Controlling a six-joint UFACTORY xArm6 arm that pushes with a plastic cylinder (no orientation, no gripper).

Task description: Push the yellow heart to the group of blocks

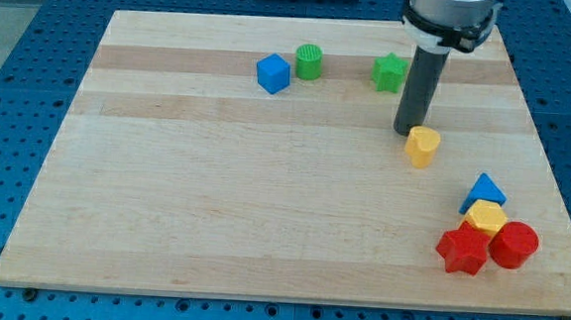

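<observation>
The yellow heart (422, 146) lies on the wooden board right of centre. My tip (407, 133) stands just at its upper left, touching or nearly touching it. The group of blocks sits at the view's lower right: a blue triangle (484, 190), a yellow hexagon (485, 218), a red star (463, 250) and a red cylinder (514, 243), packed together. The heart is apart from the group, up and to the left of it.
A blue cube (273, 74), a green cylinder (309, 61) and a green star (390, 73) lie near the view's top. The board's right edge (551, 196) runs close past the group.
</observation>
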